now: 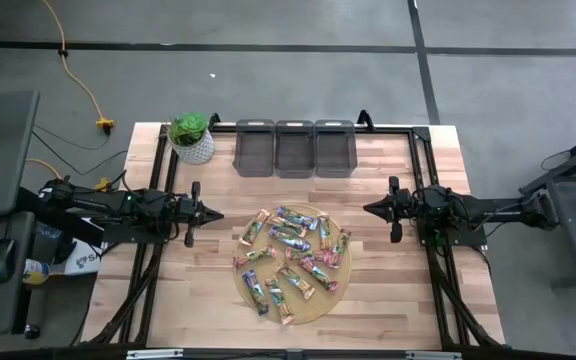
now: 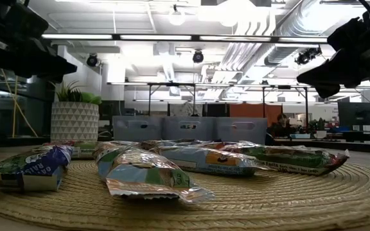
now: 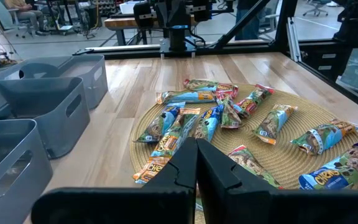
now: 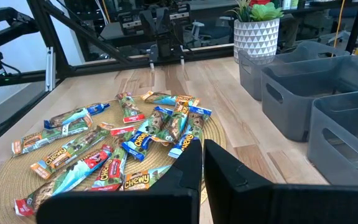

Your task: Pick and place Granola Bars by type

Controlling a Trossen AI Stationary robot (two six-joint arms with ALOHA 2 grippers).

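Observation:
Several granola bars [image 1: 290, 257] in shiny blue, green, brown and red wrappers lie scattered flat on a round woven mat [image 1: 320, 302] at the table's middle, seen too in both wrist views as a heap [image 3: 229, 118] [image 4: 123, 140]. My left gripper [image 1: 218, 215] hovers shut to the left of the mat, pointing at it. My right gripper [image 1: 368, 209] hovers shut to the right of the mat, pointing at it. Neither touches a bar.
Three grey bins [image 1: 294, 147] stand in a row at the table's far edge, behind the mat. A potted plant [image 1: 191, 137] in a white pot sits at the far left. Black frame rails [image 1: 420, 160] run along the table's sides.

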